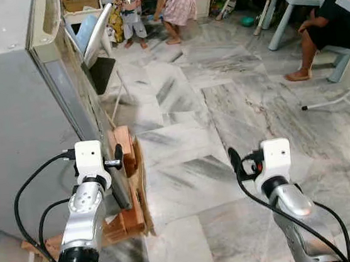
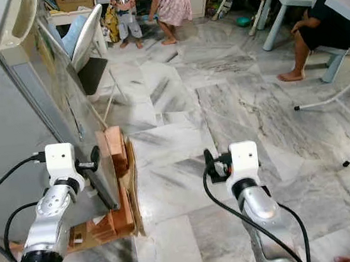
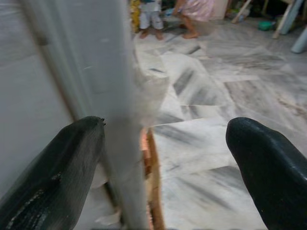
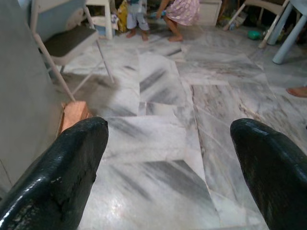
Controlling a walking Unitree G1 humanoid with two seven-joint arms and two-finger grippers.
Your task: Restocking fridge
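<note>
Left gripper (image 3: 163, 158), fingers spread wide, straddles the tall grey fridge door's (image 1: 72, 86) edge w/o clamping, likely to swing it; right gripper (image 4: 168, 163) wide open, empty, over marble floor (image 1: 223, 113).

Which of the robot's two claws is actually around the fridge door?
The left gripper: its open fingers straddle the fridge door edge. The right gripper hangs open over bare floor.

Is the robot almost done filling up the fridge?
No, it's only starting. The left pincer, open, straddles the edge of the fridge door, which looks barely ajar. The right pincer is open over bare floor, holding nothing. Fetching and loading the food is all left.
</note>
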